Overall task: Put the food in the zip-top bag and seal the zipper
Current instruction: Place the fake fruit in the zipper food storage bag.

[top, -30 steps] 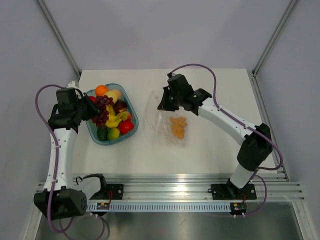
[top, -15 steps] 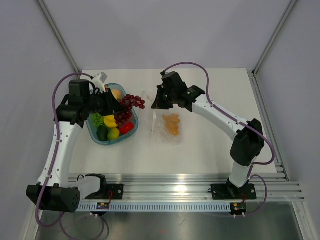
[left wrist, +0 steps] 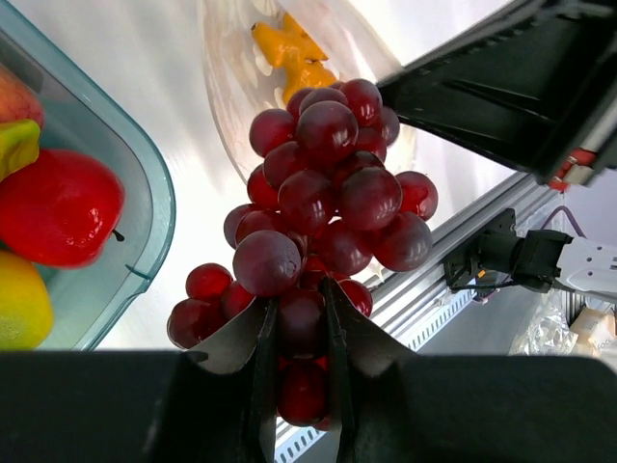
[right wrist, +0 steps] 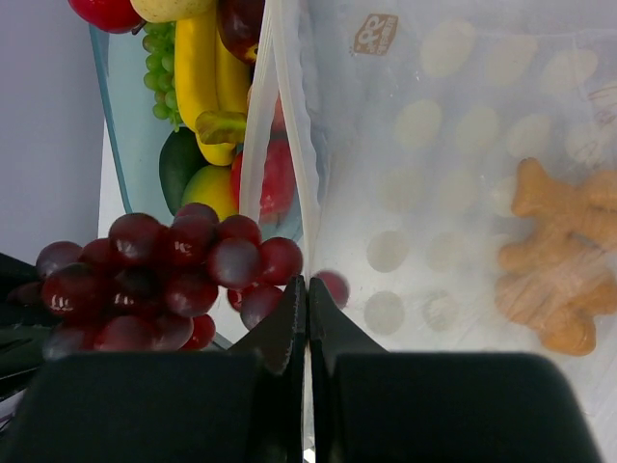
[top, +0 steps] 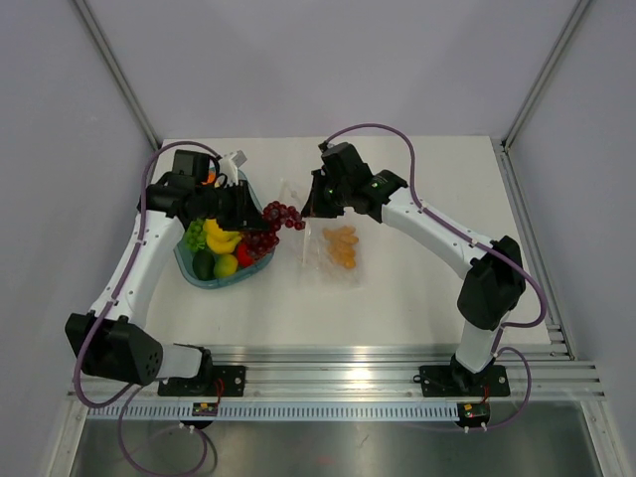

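Note:
My left gripper is shut on a bunch of dark red grapes and holds it in the air between the bowl and the bag's mouth; the left wrist view shows the grapes pinched between my fingers. My right gripper is shut on the upper edge of the clear zip-top bag and lifts the mouth open. In the right wrist view the bag's edge runs up from my shut fingers, with the grapes just left of it. An orange food piece lies inside the bag.
The blue-green bowl at the left holds bananas, green grapes, a red fruit, a yellow-green fruit and a dark green one. The metal rail runs along the table's near edge.
My left gripper carried the grapes right, up to the bag's mouth. My right gripper shifted slightly left, holding the bag's edge.

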Controlling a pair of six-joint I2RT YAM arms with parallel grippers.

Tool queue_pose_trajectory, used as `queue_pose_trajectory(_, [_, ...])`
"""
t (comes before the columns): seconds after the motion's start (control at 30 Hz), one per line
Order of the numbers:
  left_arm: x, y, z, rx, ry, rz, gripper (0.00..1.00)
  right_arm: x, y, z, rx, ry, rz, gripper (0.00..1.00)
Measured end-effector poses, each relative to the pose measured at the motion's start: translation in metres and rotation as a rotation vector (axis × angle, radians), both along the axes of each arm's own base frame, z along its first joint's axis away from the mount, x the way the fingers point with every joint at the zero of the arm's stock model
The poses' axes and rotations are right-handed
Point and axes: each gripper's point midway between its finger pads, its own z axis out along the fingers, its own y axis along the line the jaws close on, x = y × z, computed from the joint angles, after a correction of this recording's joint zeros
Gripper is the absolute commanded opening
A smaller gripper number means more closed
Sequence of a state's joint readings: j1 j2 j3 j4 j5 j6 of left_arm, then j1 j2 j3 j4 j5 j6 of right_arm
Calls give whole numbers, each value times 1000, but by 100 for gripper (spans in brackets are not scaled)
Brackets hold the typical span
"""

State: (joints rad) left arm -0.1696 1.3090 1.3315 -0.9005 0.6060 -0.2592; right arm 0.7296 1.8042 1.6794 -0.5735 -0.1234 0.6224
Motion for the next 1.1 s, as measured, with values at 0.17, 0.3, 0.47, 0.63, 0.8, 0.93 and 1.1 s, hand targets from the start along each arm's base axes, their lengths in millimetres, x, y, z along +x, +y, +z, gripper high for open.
queue_pose_trajectory(0.17, [11, -9, -2, 46, 42, -37, 9, -1, 1, 0, -5, -6, 10, 0])
queue_pose_trajectory(0.3, [16, -21, 2, 72, 21, -80, 9, -1, 0, 0, -10, -12, 16, 0])
queue_pose_trajectory(0.47, [11, -29, -7, 118, 55, -110, 8, -2, 1, 0, -15, -20, 31, 0])
queue_pose_trajectory(0.63, [11, -29, -20, 165, 96, -114, 7, -10, 7, 0, -14, -20, 70, 0])
queue_pose_trajectory(0.8, [15, -27, -29, 197, 118, -94, 6, -21, 15, 1, -7, -25, 119, 0])
queue_pose_trajectory(0.93, [19, -28, -27, 187, 125, -66, 6, -24, 17, 2, -4, -26, 136, 0])
queue_pose_trajectory(1.1, [26, -33, -23, 155, 141, -15, 4, -27, 19, 3, 12, -27, 152, 0])
